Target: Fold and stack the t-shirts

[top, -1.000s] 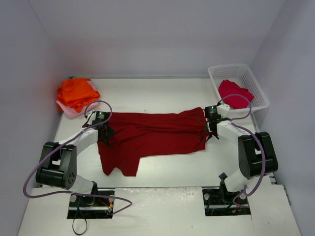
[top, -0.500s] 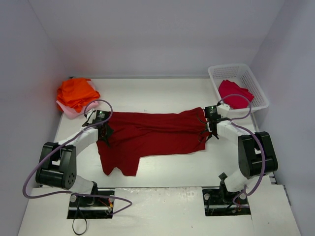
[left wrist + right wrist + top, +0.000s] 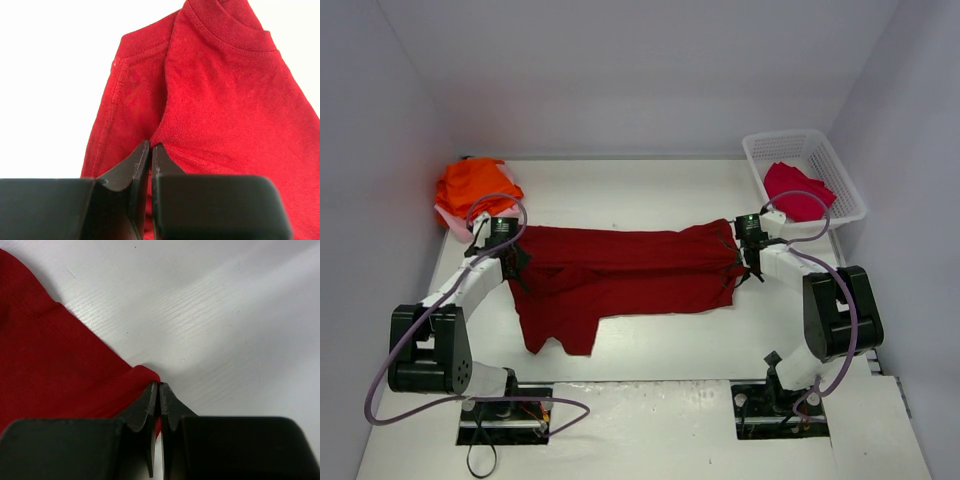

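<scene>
**Condition.** The dark red t-shirt [image 3: 620, 275] lies spread across the middle of the desk [image 3: 650, 195], stretched between both arms. The left tool [image 3: 150, 146] is fully closed on the cloth at the shoulder, just below the collar [image 3: 235, 25]. The right tool [image 3: 159, 385] is fully closed on a small fold at the opposite edge of the garment. One sleeve [image 3: 560, 330] trails toward the near edge of the desk.

**Hazards**

1. Loss of grip, right side. The right tool pinches only a narrow lip of fabric at the very edge. Any pull away from the left arm is likely to draw this lip out from between the fingers.
2. Layer error, left side. The wrist view does not show whether one layer or both are caught. A single-layer grip leaves the lower layer on the desk, and the fold comes out skewed.
3. Trapped sleeve. If the loose sleeve is not carried along, it bunches under the fold.
4. Uneven lift. Unequal height or speed between the arms twists the garment.
5. Collision. The left arm works near the orange t-shirts [image 3: 475, 188]; a wide swing can topple that pile. The crimson t-shirt [image 3: 795, 190] in the basket [image 3: 782, 135] sits close behind the right arm
</scene>
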